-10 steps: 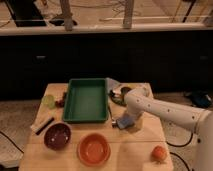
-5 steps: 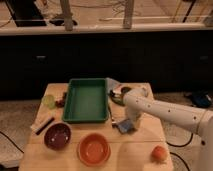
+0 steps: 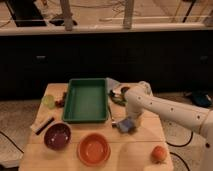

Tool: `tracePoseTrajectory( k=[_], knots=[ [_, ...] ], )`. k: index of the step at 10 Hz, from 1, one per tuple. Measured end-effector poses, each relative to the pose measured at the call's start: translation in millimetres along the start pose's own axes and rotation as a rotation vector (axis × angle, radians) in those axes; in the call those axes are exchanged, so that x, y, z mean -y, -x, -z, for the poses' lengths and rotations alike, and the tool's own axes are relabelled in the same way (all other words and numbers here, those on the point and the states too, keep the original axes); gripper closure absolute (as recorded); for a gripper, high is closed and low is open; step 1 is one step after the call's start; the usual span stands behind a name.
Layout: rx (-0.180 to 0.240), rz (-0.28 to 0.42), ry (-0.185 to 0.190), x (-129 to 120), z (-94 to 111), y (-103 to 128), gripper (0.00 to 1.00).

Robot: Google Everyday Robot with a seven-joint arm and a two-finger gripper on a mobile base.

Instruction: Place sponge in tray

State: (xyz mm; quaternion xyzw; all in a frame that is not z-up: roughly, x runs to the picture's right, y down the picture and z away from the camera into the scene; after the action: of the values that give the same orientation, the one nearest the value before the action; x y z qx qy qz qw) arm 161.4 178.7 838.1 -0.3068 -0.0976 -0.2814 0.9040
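A wooden table (image 3: 142,150) fills the lower half of the frame. The dark-green tray (image 3: 68,102) lies at centre-left. Just right of the tray's lower corner, the gripper (image 3: 122,121) hangs low over the table, with the blue-grey sponge (image 3: 129,125) right at its tip, outside the tray. The white arm (image 3: 170,110) enters from the right edge. An orange bowl (image 3: 94,149) and a maroon bowl (image 3: 57,136) sit below the tray, and an orange fruit (image 3: 159,153) lies at lower right.

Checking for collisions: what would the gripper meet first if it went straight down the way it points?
The sponge, directly under the gripper, just right of the tray; beneath it lies the table. Whether gripper and sponge already touch is unclear.
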Motion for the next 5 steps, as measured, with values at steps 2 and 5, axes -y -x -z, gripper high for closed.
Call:
tracePoseTrajectory(
  k=[2,5],
  knots=[
    [-0.007,0.021,-0.015,3,15,7,1.00],
    [-0.021,0.059,-0.050,9,40,18,1.00]
  ],
)
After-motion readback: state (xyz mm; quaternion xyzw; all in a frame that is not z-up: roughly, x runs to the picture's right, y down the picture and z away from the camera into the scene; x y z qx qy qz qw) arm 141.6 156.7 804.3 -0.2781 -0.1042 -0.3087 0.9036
